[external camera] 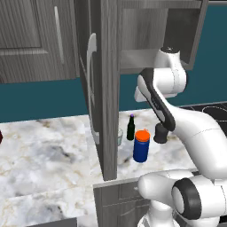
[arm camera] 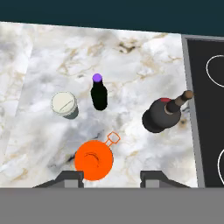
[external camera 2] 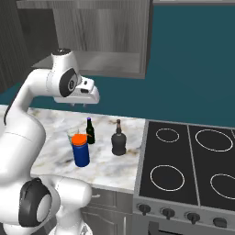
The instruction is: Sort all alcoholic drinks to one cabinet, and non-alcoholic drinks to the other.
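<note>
Hand view looks down on the marble counter: gripper hovers with jaws apart, holding nothing (above everything), over the orange-capped blue bottle, lidded cup, green bottle and squat dark bottle.

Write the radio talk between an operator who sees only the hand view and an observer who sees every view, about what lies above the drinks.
Operator: Is any cabinet open overhead?
Observer: Yes. In the right base view the wall cabinet above the counter stands open.
Operator: How high does my gripper sit?
Observer: The gripper hangs well above the blue bottle, below the cabinet's floor, jaws apart and touching nothing.
</note>
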